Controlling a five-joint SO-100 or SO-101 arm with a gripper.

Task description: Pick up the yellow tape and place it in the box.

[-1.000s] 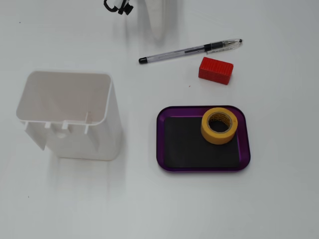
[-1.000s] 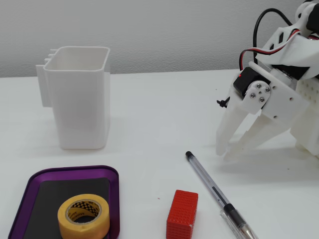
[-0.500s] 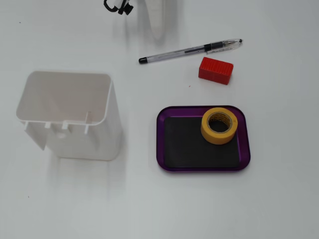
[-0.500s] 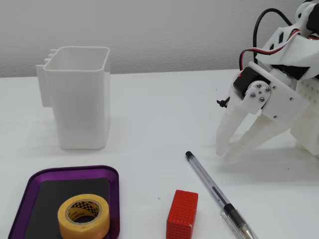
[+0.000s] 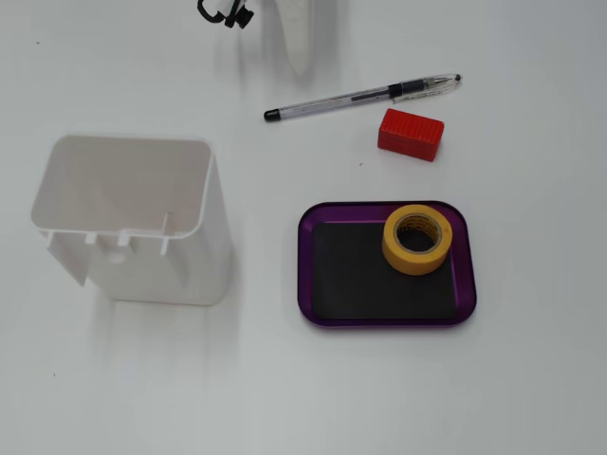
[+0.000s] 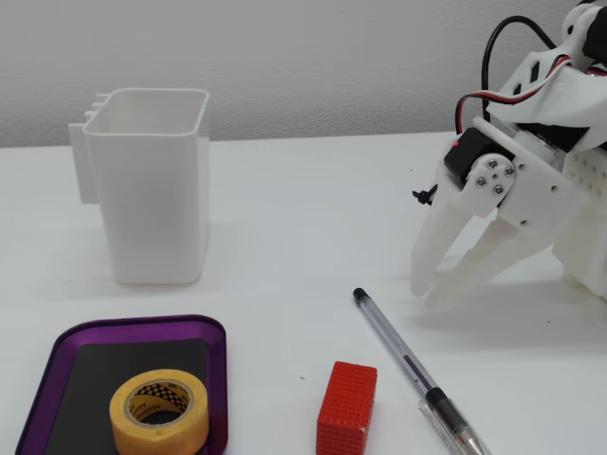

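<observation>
The yellow tape (image 5: 415, 239) is a ring-shaped roll with a printed pale core. It lies flat in the right back corner of a purple tray (image 5: 307, 275) with a black mat. In the other fixed view the tape (image 6: 159, 413) is at the bottom left in the tray (image 6: 219, 379). The white box (image 5: 123, 218) stands open-topped to the left of the tray, and it shows at the back left in the other fixed view (image 6: 152, 190). My gripper (image 6: 426, 294) hangs at the back, tips down near the table and close together, holding nothing, far from the tape. Only its tip (image 5: 300, 57) shows at the top edge.
A clear pen (image 5: 360, 98) with a black cap lies on the table between my gripper and the tray; it also shows in the other fixed view (image 6: 408, 365). A red block (image 5: 411, 134) stands beside the pen, just behind the tray (image 6: 346, 408).
</observation>
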